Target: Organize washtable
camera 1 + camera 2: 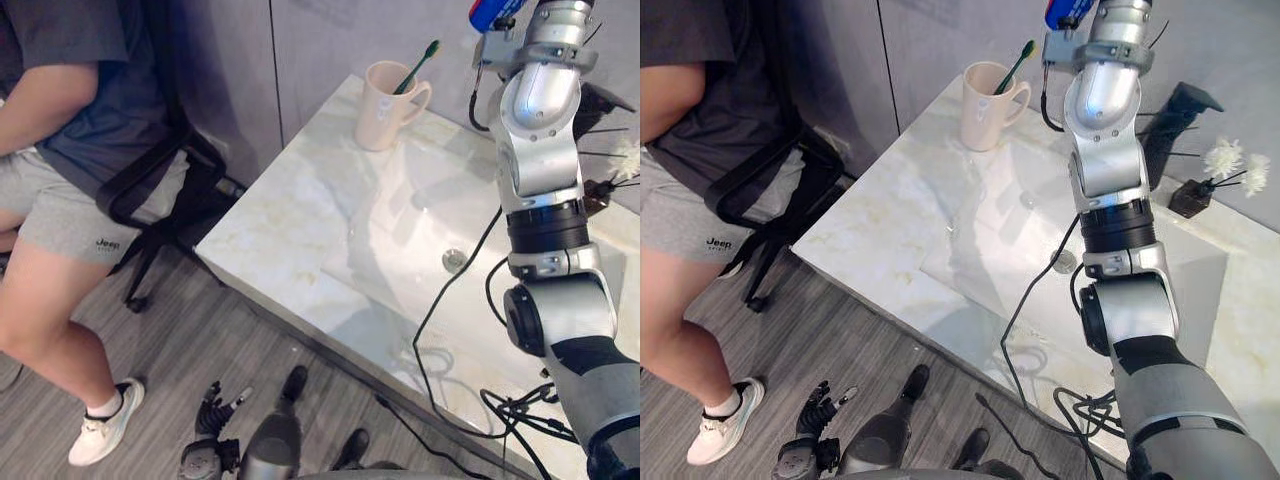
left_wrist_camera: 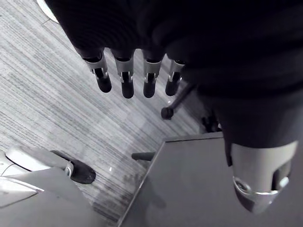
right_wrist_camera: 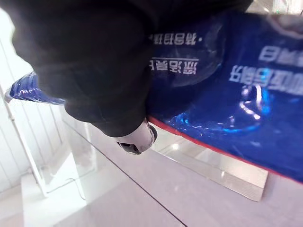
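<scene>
Right hand [image 3: 136, 138], raised over the tabletop's [image 1: 300, 222] 12 o'clock edge, is clamped on the blue pouch [image 3: 227, 109] at 2 o'clock from the mug [image 1: 383, 105]; left hand [image 1: 213, 413] hangs low at 7 o'clock, fingers straight, well apart from it.

White print on blue pouch [image 3: 246, 94], logo on shorts [image 1: 70, 215]
</scene>
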Tool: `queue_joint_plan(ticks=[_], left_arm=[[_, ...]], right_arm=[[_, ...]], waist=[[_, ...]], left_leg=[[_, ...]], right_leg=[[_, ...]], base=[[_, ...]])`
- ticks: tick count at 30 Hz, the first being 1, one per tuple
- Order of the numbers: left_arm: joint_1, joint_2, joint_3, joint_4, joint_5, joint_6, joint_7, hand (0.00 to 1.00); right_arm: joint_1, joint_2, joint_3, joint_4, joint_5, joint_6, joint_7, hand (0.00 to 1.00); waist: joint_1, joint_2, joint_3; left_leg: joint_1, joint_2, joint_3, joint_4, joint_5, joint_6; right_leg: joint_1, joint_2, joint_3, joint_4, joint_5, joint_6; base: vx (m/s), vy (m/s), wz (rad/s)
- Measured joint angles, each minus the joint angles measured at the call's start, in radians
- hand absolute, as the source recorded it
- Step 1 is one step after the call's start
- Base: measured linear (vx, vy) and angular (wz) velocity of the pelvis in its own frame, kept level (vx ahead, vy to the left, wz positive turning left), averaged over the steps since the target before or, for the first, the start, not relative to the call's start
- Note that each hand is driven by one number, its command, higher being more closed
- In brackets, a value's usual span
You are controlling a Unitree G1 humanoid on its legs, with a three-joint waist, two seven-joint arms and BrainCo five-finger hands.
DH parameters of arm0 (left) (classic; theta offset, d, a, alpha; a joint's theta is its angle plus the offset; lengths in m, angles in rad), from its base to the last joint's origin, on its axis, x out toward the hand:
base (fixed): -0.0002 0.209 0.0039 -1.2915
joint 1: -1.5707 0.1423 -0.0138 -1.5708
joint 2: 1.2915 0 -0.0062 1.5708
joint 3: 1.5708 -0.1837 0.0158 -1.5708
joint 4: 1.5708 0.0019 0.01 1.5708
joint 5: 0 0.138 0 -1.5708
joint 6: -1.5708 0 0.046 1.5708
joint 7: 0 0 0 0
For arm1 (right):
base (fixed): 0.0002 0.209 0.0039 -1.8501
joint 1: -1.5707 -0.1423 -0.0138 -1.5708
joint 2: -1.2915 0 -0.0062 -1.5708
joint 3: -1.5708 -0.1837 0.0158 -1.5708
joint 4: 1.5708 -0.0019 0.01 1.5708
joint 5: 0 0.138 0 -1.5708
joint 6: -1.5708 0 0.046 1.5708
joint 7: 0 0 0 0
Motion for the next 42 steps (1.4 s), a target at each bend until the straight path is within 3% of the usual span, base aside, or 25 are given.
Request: queue_joint_plan(ticks=[4, 11, 13, 21, 30, 31, 42], left_arm=[[-0.010, 0.005, -0.010, -0.002, 0.000, -0.011, 0.002, 0.00], [-0.022, 0.016, -0.045, -0.001, -0.003, -0.021, 0.018, 0.00], [-0.036, 0.015, -0.047, 0.000, -0.004, -0.022, 0.019, 0.00], [-0.050, 0.018, -0.075, -0.001, -0.016, -0.036, 0.020, 0.00], [-0.054, 0.016, -0.088, -0.002, -0.044, -0.042, 0.024, 0.00], [-0.054, 0.016, -0.088, -0.002, -0.044, -0.042, 0.024, 0.00], [-0.054, 0.017, -0.099, 0.000, -0.052, -0.042, 0.041, 0.00]], right_arm=[[-0.066, -0.004, 0.004, 0.081, 0.000, 0.024, -0.029, 1.00], [-0.166, -0.039, 0.035, 0.164, 0.008, 0.026, -0.039, 1.00], [-0.167, -0.040, 0.036, 0.168, 0.012, 0.026, -0.040, 1.00], [-0.191, -0.040, 0.070, 0.209, 0.024, 0.033, -0.038, 1.00], [-0.197, -0.037, 0.114, 0.251, 0.025, 0.042, -0.034, 1.00], [-0.198, -0.036, 0.121, 0.269, 0.029, 0.043, -0.033, 0.00], [-0.198, -0.017, 0.132, 0.284, 0.064, 0.043, -0.029, 0.00]], waist=[[0.012, 0.004, 0.025], [0.022, 0.014, 0.064], [0.037, 0.020, 0.074], [0.043, 0.028, 0.116], [0.065, 0.038, 0.123], [0.066, 0.038, 0.123], [0.064, 0.042, 0.126]], left_leg=[[-0.012, -0.001, -0.004, 0.000, 0.000, 0.000], [-0.043, -0.001, -0.028, 0.000, 0.003, -0.005], [-0.045, 0.000, -0.030, 0.000, 0.003, -0.005], [-0.070, 0.000, -0.053, 0.001, 0.007, -0.011], [-0.079, -0.001, -0.058, 0.001, 0.007, -0.011], [-0.080, -0.001, -0.059, 0.001, 0.007, -0.011], [-0.082, 0.000, -0.056, 0.001, 0.007, -0.011]], right_leg=[[-0.010, 0.000, -0.004, 0.000, -0.001, -0.002], [-0.031, 0.006, -0.025, -0.004, -0.004, -0.006], [-0.031, 0.008, -0.025, -0.006, -0.004, -0.006], [-0.046, 0.014, -0.048, -0.012, -0.005, -0.006], [-0.053, 0.015, -0.054, -0.012, -0.009, -0.009], [-0.054, 0.015, -0.055, -0.012, -0.009, -0.009], [-0.060, 0.014, -0.051, -0.010, -0.009, -0.009]], base=[[0.00, 0.008, 0.02], [0.01, 0.007, 0.08], [0.00, 0.000, 0.00], [0.00, 0.010, 0.08], [0.00, 0.004, 0.01], [0.00, 0.000, 0.00], [0.00, 0.009, -0.01]])
